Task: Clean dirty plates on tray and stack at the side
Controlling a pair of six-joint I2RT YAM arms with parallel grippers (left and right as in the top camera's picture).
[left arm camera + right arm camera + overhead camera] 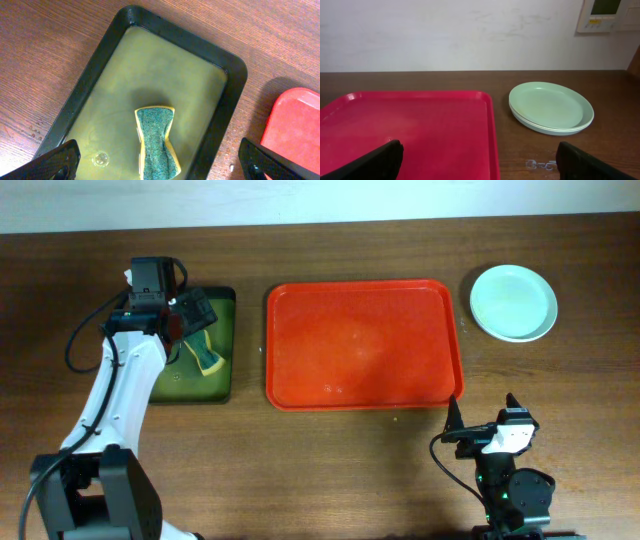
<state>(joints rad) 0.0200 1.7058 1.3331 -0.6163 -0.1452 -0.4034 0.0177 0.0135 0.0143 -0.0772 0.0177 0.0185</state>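
At the upper right of the overhead view, the plates [513, 302] sit stacked on the wooden table [330, 470], just past the right edge of the tray [362, 345] and apart from it. The right wrist view shows a pale mint plate on top with at least one more rim beneath it; the full count cannot be told. The red tray lies in the middle of the frame. Left of it, a narrow strip of table away, is a dark green tray [190, 385]. A sponge [156, 142] rests in it, green scouring face up. The left gripper [190, 318] hangs over this sponge with its jaws spread wide to either side, not touching it. The right gripper [483, 415] is at the lower right, near the red tray's corner, with its jaws also spread and nothing between them.
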